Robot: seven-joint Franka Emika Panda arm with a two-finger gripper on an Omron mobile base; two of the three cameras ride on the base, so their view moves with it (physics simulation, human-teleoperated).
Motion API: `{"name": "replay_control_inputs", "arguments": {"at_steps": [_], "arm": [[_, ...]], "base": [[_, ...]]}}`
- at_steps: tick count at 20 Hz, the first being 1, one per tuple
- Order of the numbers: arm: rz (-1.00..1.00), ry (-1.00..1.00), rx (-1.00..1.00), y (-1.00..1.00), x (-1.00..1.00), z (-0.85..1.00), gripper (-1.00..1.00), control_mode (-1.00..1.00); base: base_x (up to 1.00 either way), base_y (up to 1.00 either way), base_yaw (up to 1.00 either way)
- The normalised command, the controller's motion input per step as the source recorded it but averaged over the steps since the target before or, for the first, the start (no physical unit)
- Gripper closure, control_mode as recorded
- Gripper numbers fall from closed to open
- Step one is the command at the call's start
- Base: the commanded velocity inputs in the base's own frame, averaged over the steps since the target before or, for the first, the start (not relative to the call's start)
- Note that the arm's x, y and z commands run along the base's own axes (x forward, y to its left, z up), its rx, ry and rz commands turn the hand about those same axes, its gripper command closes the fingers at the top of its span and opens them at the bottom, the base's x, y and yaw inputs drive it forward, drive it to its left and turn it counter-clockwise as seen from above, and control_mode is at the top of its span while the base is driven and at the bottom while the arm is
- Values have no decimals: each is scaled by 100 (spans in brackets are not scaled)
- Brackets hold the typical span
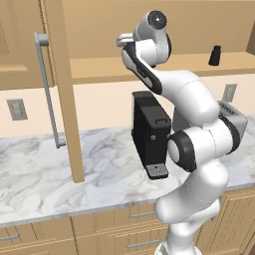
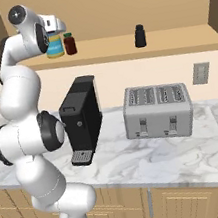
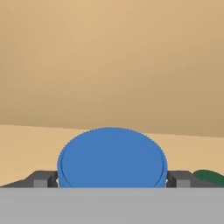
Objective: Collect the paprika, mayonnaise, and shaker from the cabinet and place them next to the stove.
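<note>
Up on the cabinet (image 2: 120, 48) shelf, all three things are where they belong for now, so none of the collecting is done; my hand (image 3: 112, 179) reaches in at the left end, spread nearly as wide as it goes, with one fingertip (image 3: 43, 178) on each side of the mayonnaise (image 3: 112, 157); in the hand view its blue lid sits squarely between them, and I cannot tell whether they touch the jar yet, so I judge nothing is gripped. From the right base view the mayonnaise shows its yellow band and pale label just behind my wrist, and the paprika (image 2: 70, 43) stands just beside it on the right, its green cap peeking at the edge of the hand view too; the shaker (image 2: 140, 35) stands well apart, further right along the same shelf. The cabinet door (image 1: 62, 89) hangs open at the left, its long grey handle (image 1: 47, 89) facing out; below, on the marble surface (image 2: 140, 161), sit a black coffee machine (image 2: 82, 118) and a silver toaster (image 2: 158, 111). The stove is out of view, so I judge the whole carrying part is ahead: close on the mayonnaise, lift it out, take it over, then return for the other two.
</note>
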Motion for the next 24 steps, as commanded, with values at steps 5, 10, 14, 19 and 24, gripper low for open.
{"name": "replay_control_inputs", "arguments": {"at_steps": [5, 10, 14, 19, 24], "arm": [[0, 0, 0, 0, -7, -22, 100, -100], [1, -3, 1, 0, -39, -34, 100, -100], [0, 0, 1, 0, -67, -19, 100, -100], [0, 0, 1, -14, -84, 0, 100, -100], [1, 0, 1, -31, -80, 0, 100, -100]], "base": [[0, 0, 0], [0, 0, 0], [0, 0, 0], [0, 0, 0], [0, 0, 0]]}}
